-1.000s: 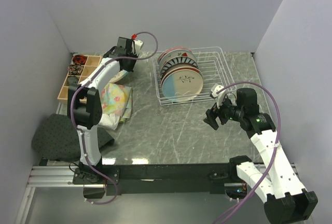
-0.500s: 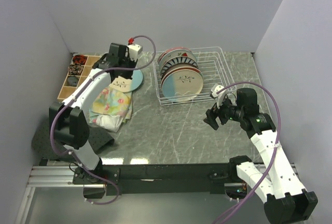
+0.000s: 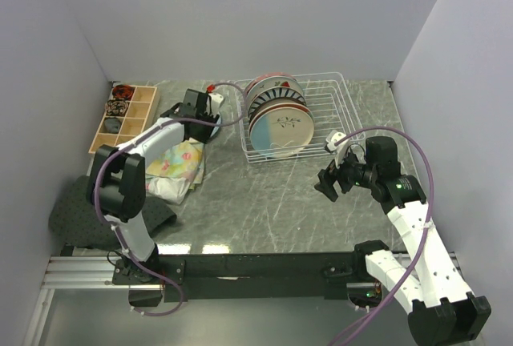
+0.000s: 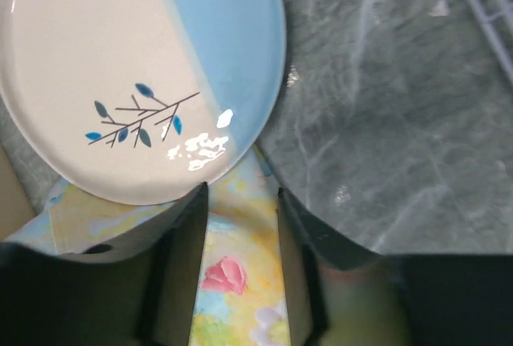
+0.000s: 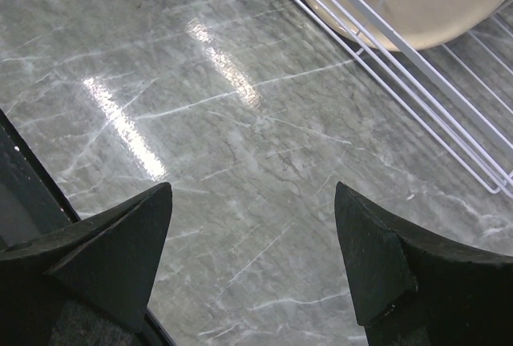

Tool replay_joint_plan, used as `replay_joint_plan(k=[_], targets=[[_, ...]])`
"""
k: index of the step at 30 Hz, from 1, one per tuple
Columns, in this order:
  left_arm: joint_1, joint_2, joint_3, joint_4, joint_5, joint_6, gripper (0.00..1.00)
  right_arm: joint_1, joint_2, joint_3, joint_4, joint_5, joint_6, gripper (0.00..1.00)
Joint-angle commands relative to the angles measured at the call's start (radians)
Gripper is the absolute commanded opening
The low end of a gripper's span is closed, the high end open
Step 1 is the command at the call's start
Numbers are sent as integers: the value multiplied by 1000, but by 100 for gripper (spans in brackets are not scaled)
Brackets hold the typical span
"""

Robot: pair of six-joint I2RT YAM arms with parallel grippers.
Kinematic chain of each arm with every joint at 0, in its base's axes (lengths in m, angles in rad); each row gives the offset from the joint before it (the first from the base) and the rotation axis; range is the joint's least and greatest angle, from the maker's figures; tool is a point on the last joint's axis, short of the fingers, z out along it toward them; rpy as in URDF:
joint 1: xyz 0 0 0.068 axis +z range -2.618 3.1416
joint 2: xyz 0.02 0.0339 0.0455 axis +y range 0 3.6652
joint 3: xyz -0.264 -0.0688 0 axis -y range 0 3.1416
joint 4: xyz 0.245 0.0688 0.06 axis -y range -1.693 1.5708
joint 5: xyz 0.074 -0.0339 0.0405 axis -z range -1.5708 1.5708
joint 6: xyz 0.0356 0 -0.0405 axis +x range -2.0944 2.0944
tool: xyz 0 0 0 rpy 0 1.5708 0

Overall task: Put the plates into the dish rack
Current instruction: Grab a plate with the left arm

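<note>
A cream-and-blue plate (image 4: 136, 66) with a small branch motif lies flat, its near rim resting on the floral cloth (image 4: 236, 282). My left gripper (image 4: 240, 202) hangs just above that rim, open, and only cloth shows between its fingers (image 4: 180, 242). From above, the left gripper (image 3: 200, 114) hides this plate. The white wire dish rack (image 3: 325, 110) holds several plates (image 3: 276, 122) standing on edge at its left end. My right gripper (image 3: 329, 182) hovers open over bare table in front of the rack, holding nothing.
A wooden compartmented box (image 3: 124, 114) sits at the far left. The floral cloth (image 3: 178, 162) overlaps a dark grey cloth (image 3: 96, 210) at the near left. Rack wires (image 5: 417, 66) and a plate's rim (image 5: 433, 2) lie just beyond the right gripper (image 5: 252, 190).
The left gripper swung from the back wall down towards the floral cloth, and its jaws have opened from shut. The cream-and-blue plate now lies below it. The right arm has not moved.
</note>
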Motion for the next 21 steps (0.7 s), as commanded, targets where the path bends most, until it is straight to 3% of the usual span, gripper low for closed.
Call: replay_joint_plan(k=[1, 6, 14, 21], targets=[[-5, -25, -78, 200, -92, 62, 49, -5, -20, 10, 3, -19, -11, 88], [-7, 1, -140, 303, -58, 176, 58, -5, -25, 10, 1, -23, -14, 88], [-7, 46, -195, 406, -26, 358, 58, -5, -22, 10, 1, -21, -14, 88], [-16, 92, -192, 406, -24, 412, 58, -5, -18, 10, 4, -18, -14, 88]])
